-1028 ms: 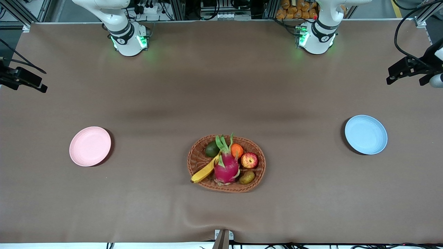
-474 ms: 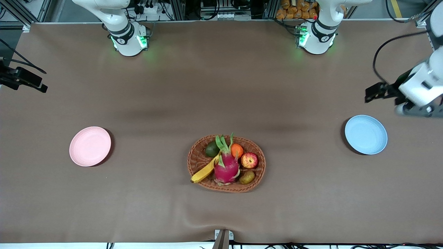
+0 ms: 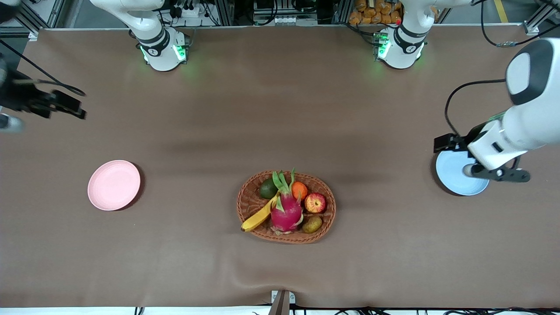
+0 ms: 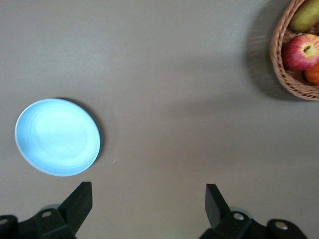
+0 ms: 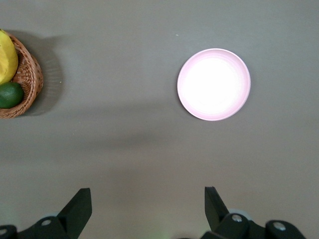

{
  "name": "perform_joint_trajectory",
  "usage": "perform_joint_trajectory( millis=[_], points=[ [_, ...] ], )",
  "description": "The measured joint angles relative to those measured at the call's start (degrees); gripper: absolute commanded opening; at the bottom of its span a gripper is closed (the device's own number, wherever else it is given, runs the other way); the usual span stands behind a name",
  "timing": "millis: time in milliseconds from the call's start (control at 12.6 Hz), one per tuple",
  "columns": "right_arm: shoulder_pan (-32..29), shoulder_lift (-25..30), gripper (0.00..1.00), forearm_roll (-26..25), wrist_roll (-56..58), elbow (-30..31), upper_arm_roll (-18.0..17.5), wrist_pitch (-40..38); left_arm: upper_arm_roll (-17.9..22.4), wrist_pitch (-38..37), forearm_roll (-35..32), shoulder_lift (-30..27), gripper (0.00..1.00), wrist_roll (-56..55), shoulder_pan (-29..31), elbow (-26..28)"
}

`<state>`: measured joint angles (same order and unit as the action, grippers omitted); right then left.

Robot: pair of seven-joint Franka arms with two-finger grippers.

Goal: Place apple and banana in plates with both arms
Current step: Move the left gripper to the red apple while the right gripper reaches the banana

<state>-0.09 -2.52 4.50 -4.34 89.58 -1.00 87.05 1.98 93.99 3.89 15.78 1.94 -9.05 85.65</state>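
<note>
Red-yellow apple (image 3: 315, 203) and long yellow banana (image 3: 259, 215) lay untouched in the brown wicker basket (image 3: 251, 200), nearest the camera. Left gripper (image 4: 147, 209), fingers spread and empty, had swung in over the light blue plate (image 3: 453, 181); right gripper (image 5: 147, 209), likewise spread, had edged in. Approach was barely begun.

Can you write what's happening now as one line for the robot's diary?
apple, banana: in basket | plates: pink, blue bare | left gripper, right gripper: open, holding nothing

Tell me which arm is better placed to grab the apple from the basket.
Left. The apple lies at the left arm's end of the wicker basket, and the left pincer, fingers open, already views it. The right pincer views only the banana and avocado.
</note>
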Motion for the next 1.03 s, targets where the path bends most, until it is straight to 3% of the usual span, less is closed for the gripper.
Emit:
perform_joint_trajectory(
  millis=[474,712,1028],
  points=[
    [4.5,-12.4,1.0,0.6,-10.3,0.1,-0.1,14.9,-0.5,11.7,0.2,8.7,1.0,-0.2,-6.9,-1.8],
    [6.7,-15.7,1.0,0.9,-16.6,-0.9,-0.1,18.2,-3.4,17.4,0.9,11.4,1.0,-0.2,-7.3,-2.0],
    [9.8,-22.1,1.0,1.0,-26.2,-8.2,-0.2,19.0,-7.9,26.0,0.9,15.5,1.0,-0.2,-8.0,-2.2]
  ],
)
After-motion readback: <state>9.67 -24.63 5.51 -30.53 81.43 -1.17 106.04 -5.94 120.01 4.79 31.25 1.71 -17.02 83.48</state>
